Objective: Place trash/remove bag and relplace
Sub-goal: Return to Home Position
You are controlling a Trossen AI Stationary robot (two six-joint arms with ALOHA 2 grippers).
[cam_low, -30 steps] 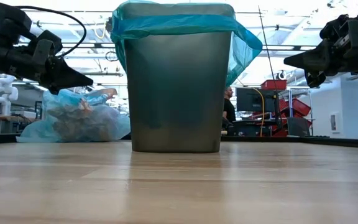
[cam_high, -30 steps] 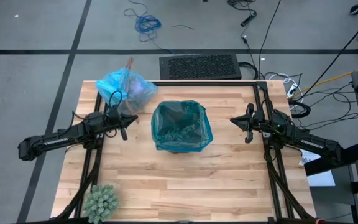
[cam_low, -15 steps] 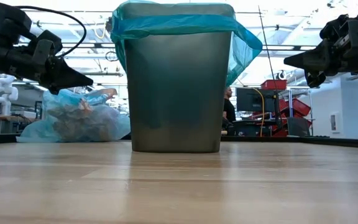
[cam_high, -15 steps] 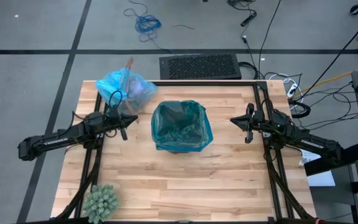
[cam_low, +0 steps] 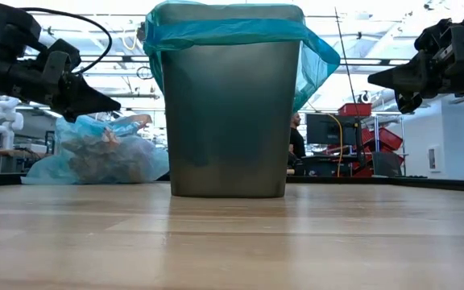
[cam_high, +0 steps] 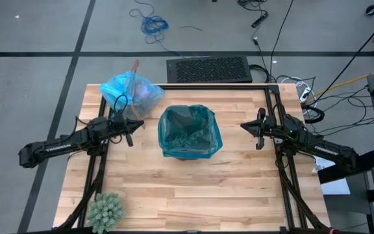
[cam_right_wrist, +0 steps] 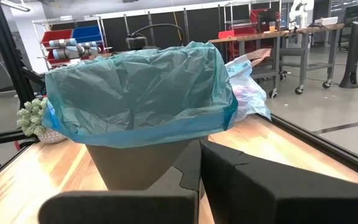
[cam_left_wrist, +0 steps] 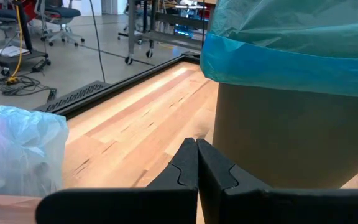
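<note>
The left end effector point(cam_low: 107, 101) is clenched empty; the sky-blue bag point(cam_high: 132, 92) of trash point(cam_low: 103, 155) lies on the bench point(cam_high: 193, 188) just behind it. The right end effector point(cam_low: 379, 79), also clenched, hangs beyond the teal-lined bin point(cam_low: 228, 121).

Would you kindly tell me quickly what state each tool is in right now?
Left tool: closed, holding nothing, beside the dark teal-lined plastic bin.
Right tool: closed, holding nothing, on the bin's other side.

Two slim matte-black jointed arms: left arm point(cam_high: 57, 146), right arm point(cam_high: 323, 148). By left wrist, thin black cable point(cam_low: 87, 18) in loose loop. On left gripper point(cam_left_wrist: 196, 144) and right gripper point(cam_right_wrist: 200, 149): flat black plastic fingers, wedge-tapered tips, stepped inner edges.
</note>
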